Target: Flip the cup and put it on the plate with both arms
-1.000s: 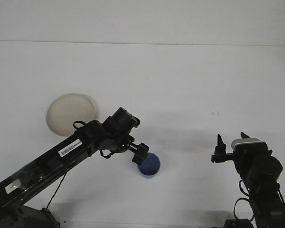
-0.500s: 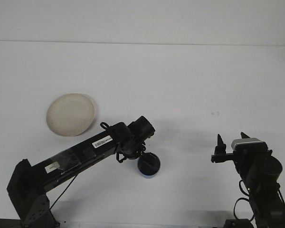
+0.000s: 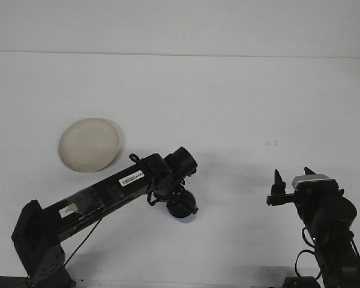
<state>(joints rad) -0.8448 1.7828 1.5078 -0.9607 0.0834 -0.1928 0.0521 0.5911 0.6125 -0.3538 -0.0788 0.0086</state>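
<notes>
The blue cup (image 3: pixel 182 216) stands on the white table near the front centre, and only a sliver of its lower edge shows. My left gripper (image 3: pixel 183 205) is pressed down right over it and hides the rest. The cream plate (image 3: pixel 89 144) lies empty to the far left, well apart from the cup. At the front right my right gripper (image 3: pixel 292 183) hovers open, holding nothing, about a third of the table's width from the cup.
The left arm (image 3: pixel 102 192) stretches diagonally from the front left corner toward the cup, passing just below the plate. A small faint mark (image 3: pixel 271 143) is on the table at right.
The left arm swung down and forward, bringing its gripper from just above the cup to directly on top of it. The cup now sits slightly further left. The right arm stayed still.
</notes>
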